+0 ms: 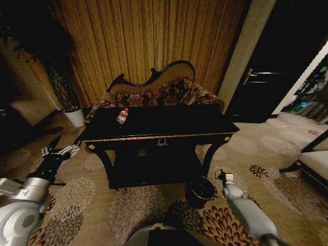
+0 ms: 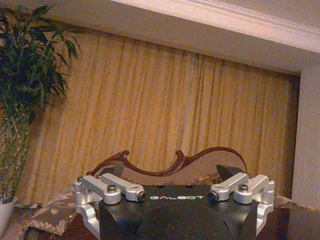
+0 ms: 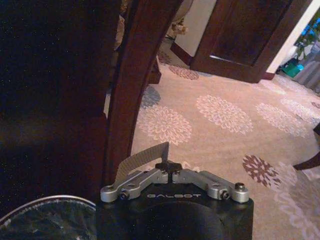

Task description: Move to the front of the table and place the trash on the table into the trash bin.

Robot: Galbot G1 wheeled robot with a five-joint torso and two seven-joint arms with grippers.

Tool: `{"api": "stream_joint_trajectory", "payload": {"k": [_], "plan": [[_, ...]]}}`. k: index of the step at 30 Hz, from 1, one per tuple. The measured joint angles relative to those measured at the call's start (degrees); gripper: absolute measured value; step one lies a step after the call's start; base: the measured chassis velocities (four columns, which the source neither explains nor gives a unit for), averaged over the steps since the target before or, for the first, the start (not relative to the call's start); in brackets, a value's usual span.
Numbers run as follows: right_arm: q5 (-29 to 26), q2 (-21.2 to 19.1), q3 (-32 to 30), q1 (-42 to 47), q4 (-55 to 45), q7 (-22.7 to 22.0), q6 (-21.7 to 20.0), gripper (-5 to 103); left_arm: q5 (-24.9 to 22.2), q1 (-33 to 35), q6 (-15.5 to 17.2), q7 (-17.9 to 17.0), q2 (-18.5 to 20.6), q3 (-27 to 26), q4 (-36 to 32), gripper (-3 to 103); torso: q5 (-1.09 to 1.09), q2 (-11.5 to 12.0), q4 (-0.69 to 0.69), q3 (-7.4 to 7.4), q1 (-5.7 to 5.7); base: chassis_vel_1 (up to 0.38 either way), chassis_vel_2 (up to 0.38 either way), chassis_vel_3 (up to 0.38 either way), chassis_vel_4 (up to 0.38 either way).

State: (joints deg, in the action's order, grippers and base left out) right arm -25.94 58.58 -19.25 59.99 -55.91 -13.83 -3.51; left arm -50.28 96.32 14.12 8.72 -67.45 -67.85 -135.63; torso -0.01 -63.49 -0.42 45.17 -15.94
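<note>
The black table (image 1: pixel 205 125) with gold trim stands straight ahead of me. On its left part lies a clear bottle with a red cap (image 1: pixel 122 116), the trash I can make out. The dark round trash bin (image 1: pixel 200 190) sits on the carpet by the table's front right leg; its rim (image 3: pixel 47 204) also appears in the right wrist view, beside that leg (image 3: pixel 135 90). My left gripper (image 1: pixel 60 148) hovers open, left of the table and above its top; in the left wrist view this gripper (image 2: pixel 167 171) faces the sofa back. My right gripper (image 1: pixel 222 176) is shut on a thin strip just right of the bin, its fingertips (image 3: pixel 161 152) together.
A floral sofa (image 1: pixel 154 95) stands right behind the table, against gold curtains. A white plant pot (image 1: pixel 75 117) with a tall plant is at the back left. A dark door (image 1: pixel 266 77) is at the back right. A pale seat (image 1: pixel 315 164) is at the right edge. Patterned carpet lies around the table.
</note>
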Motion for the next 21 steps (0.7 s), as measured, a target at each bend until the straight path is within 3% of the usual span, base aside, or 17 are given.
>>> {"api": "stream_joint_trajectory", "payload": {"k": [15, 21], "plan": [[1.29, 1.14, -0.38, 2.10, -2.34, 0.30, 0.22, 0, 0.08, 0.08, 0.00, 0.36, -0.58, 0.16, -0.22, 100, 0.00, 0.00, 0.02, 0.00, 0.00, 0.000, 0.000, 0.000, 0.000], [1.77, 1.17, -1.06, 3.35, -2.96, 0.52, 0.02, 28, 0.07, 0.55, -0.49, 1.34, -0.74, -0.40, 0.05, 100, 0.00, 0.00, 0.01, 0.00, 0.00, 0.000, 0.000, 0.000, 0.000]]}}
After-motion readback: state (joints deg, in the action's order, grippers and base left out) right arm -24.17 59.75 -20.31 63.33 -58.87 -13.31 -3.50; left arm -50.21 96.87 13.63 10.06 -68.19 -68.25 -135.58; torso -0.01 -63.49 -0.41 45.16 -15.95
